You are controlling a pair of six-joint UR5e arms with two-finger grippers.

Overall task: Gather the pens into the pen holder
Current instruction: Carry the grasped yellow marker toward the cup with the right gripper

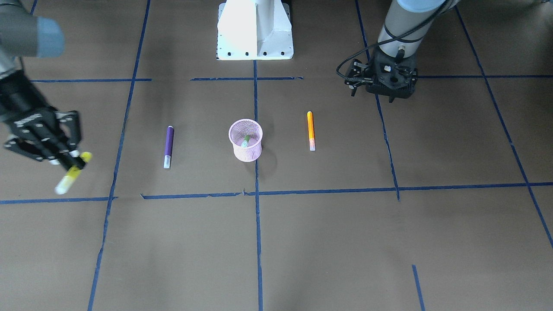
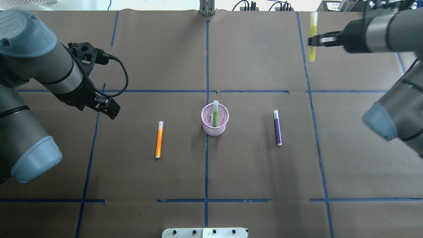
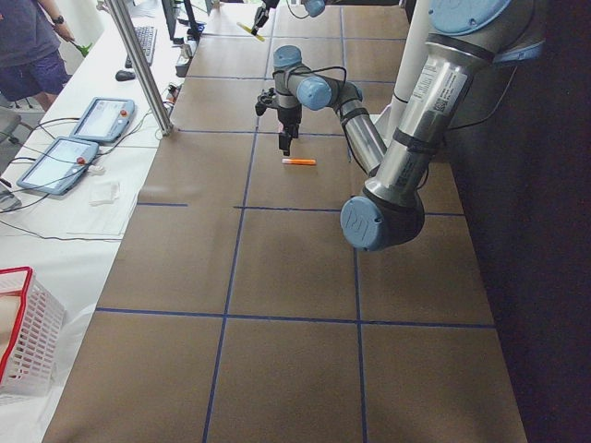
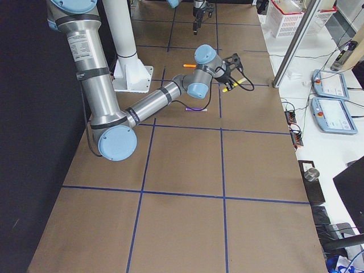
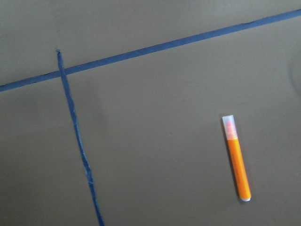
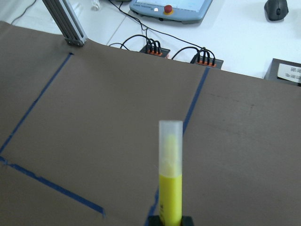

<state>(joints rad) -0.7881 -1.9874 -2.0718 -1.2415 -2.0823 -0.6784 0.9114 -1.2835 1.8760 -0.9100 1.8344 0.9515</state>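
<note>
The pink mesh pen holder point(image 1: 247, 152) point(image 2: 214, 129) stands at the table's middle with a green pen point(image 2: 215, 115) upright in it. A purple pen point(image 2: 278, 129) point(image 1: 168, 144) lies on the table on the robot's right of the holder. An orange pen point(image 2: 159, 140) point(image 5: 237, 162) lies on the robot's left of it. My right gripper point(image 2: 314, 40) point(image 1: 72, 163) is shut on a yellow pen point(image 2: 312, 36) point(image 6: 170, 181) and holds it in the air, far from the holder. My left gripper point(image 2: 110, 109) looks open and empty, raised beyond the orange pen.
Blue tape lines point(image 2: 206, 165) cross the brown table cover. The robot's white base point(image 1: 255, 30) stands at the near edge. Teach pendants and cables point(image 6: 178, 7) lie beyond the table's far edge. A red-rimmed white basket point(image 3: 23, 341) stands at the left end.
</note>
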